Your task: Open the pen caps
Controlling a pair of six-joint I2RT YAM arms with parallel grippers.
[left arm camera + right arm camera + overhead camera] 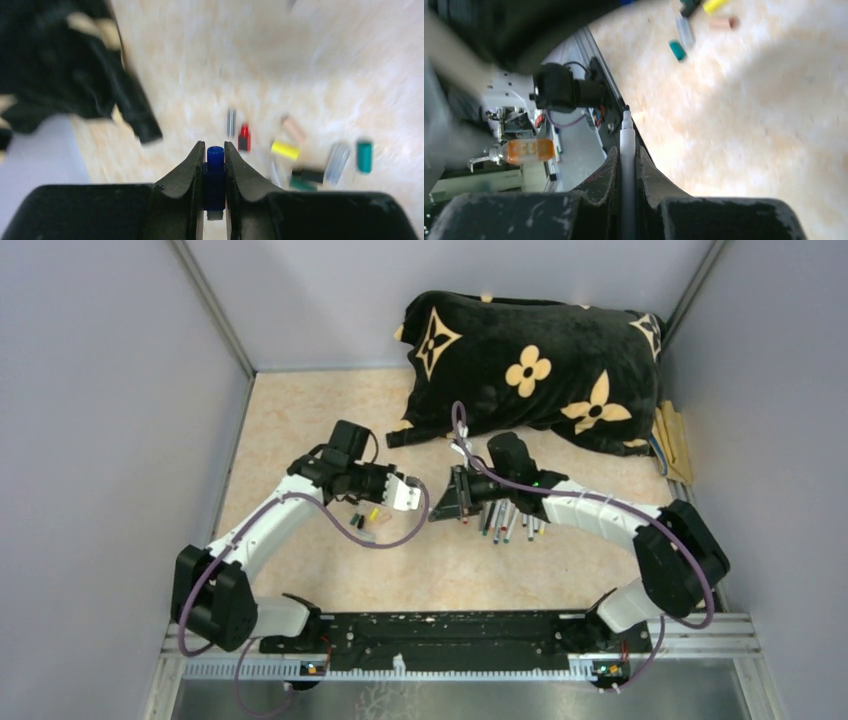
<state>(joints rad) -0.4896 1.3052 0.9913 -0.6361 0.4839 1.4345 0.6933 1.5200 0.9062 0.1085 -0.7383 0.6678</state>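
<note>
2 robot arms meet over the middle of a mottled beige table [300,410]. The left gripper [215,148] is nearly closed, pinching 1 blue cap [215,172] upright between its fingers. The right gripper [626,150] is clamped tight on 1 pen [626,135] with a pale grey barrel, its bare dark tip pointing away from the fingers. From above, the 2 grippers face each other, close but apart.

The loose caps [360,518] lie in a small scatter on the table under the left wrist. In the blurred left wrist view at least 8 can be made out: 1 red [244,137], 1 yellow [285,149], 1 pale pink [292,129], 2 green or teal [364,156], 1 black [309,175] and 2 grey. The other pens [505,522] lie side by side beneath the right forearm. About 10 ends show, but the arm hides the rest, so the count is uncertain.

1 black pillow [530,365] with tan flowers fills the far side of the table, just behind the right arm.
</note>
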